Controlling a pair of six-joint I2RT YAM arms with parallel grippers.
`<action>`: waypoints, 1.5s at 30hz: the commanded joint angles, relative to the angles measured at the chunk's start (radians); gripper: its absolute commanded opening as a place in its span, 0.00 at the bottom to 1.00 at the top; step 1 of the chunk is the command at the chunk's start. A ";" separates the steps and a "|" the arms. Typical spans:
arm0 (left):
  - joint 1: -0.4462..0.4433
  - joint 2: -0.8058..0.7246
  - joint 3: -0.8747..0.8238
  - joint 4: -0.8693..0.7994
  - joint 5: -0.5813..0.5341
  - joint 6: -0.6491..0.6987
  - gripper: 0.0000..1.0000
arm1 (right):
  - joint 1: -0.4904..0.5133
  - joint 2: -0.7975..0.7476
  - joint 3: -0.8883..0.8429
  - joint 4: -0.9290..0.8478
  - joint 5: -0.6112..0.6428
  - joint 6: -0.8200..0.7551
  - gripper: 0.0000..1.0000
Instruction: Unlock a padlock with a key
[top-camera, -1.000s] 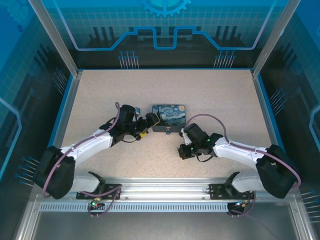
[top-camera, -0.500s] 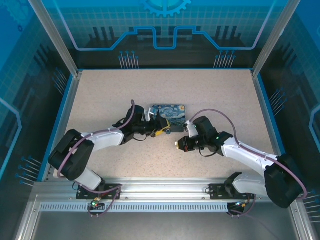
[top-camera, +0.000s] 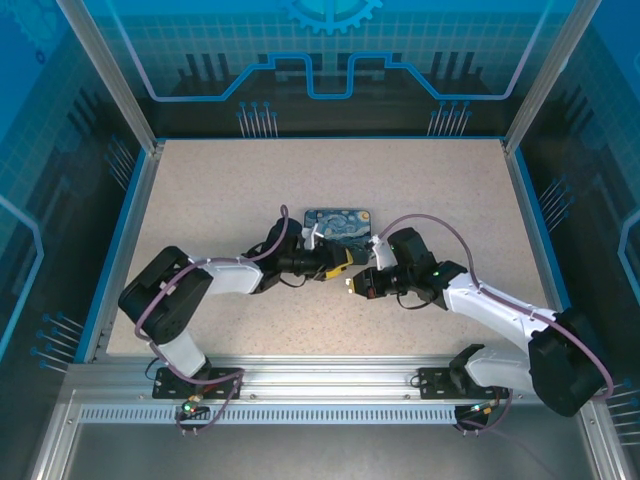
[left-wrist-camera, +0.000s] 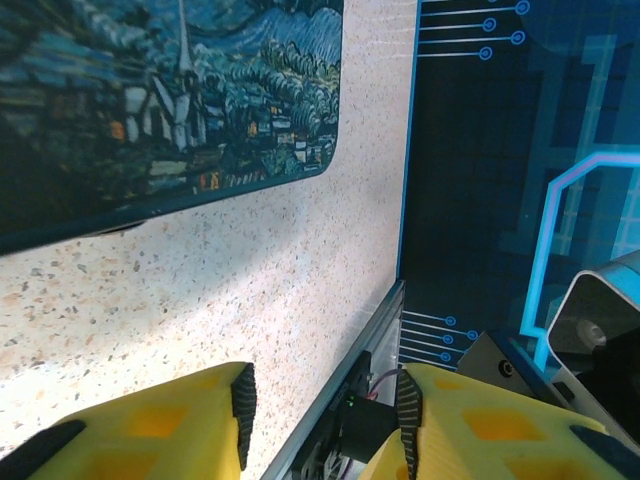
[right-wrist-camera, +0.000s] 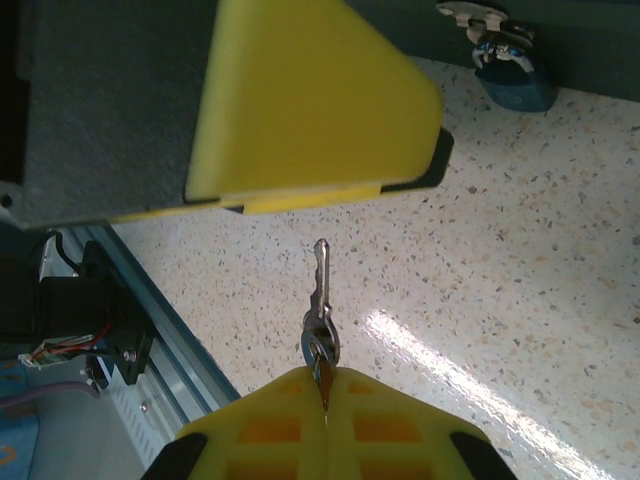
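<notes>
right fingers (right-wrist-camera: 270, 425) pinched tight on small silver metal key (right-wrist-camera: 319, 290), shaft pointing straight ahead; small blue-grey metal padlock (right-wrist-camera: 512, 82) sits ahead-right at dark starry-night printed box (left-wrist-camera: 150, 100), left fingers (left-wrist-camera: 150, 420) half-spread, empty, nearer it.

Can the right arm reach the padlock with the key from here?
Probably yes, after re-aiming. The right gripper holds the key, but the left gripper's finger juts in between it and the padlock. The left gripper's finger sits straight ahead, its tip on that line.
</notes>
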 joint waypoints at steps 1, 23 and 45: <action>-0.015 0.023 0.009 0.064 0.033 -0.014 0.41 | -0.012 0.013 0.025 0.021 -0.021 0.008 0.00; -0.043 0.009 -0.037 0.072 -0.067 -0.060 0.41 | -0.031 0.007 0.008 0.009 -0.012 -0.003 0.00; -0.077 -0.038 -0.099 0.084 -0.143 -0.580 0.62 | -0.051 0.036 0.050 0.055 -0.015 0.018 0.00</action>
